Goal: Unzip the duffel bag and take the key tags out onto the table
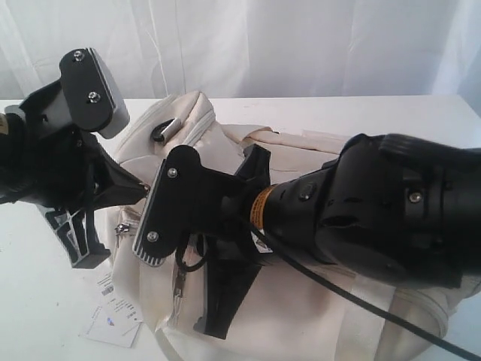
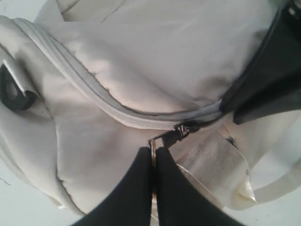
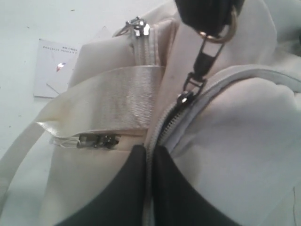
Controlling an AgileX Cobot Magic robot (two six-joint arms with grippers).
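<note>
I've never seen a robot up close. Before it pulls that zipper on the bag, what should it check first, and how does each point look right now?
1. Pull held: ok, the left gripper is shut on the zip pull.
2. Bag braced: ok, the right gripper pinches the duffel bag on the zip line.
3. Bag open: not ok, the zip is closed along all that shows.
4. Path free: ok, the webbing strap lies beside the slider, off the teeth ahead.
5. Sight of the key tags: cannot tell, none in view.
6. Landing room: ok, bare table shows beside the bag.
</note>
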